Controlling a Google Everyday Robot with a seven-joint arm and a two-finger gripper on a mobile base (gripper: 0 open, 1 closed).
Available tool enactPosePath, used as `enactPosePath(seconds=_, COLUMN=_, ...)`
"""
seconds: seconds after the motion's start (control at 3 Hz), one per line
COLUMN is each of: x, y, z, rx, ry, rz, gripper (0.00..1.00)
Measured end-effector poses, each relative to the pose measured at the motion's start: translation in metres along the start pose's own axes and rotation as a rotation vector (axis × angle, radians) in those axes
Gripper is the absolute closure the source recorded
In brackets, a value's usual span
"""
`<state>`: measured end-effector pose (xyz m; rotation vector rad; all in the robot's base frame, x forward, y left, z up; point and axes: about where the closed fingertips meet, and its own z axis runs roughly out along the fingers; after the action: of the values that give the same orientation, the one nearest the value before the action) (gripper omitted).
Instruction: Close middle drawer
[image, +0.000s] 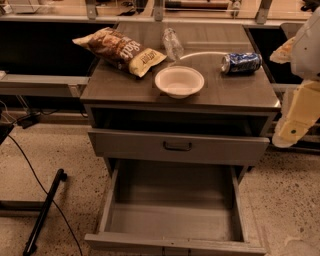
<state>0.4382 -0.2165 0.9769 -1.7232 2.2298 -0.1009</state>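
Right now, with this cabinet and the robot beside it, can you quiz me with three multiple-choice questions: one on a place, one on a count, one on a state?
1. Where is the gripper?
A. at the left edge of the view
B. at the right edge, beside the cabinet
C. in the middle of the view

2. How many things lie on the cabinet's top?
A. two
B. four
C. six

3. How does the middle drawer stand?
A. pulled far out
B. pushed shut
C. lifted out onto the floor

Answers:
1 B: it hangs to the right of the cabinet, apart from the drawers.
2 B: a chip bag, a clear bottle, a white bowl and a blue can.
3 A: its empty box juts out below the top drawer.
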Motion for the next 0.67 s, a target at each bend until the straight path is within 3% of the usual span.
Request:
enactPosePath(seconds=0.33, x=0.0, y=0.0, z=0.0, rx=0.0, ry=0.0, rz=0.0, gripper=0.0)
enactPosePath(seconds=0.67, x=0.014, y=0.018, z=0.028, rx=-0.086, ry=-0.033, rz=0.024, gripper=0.0)
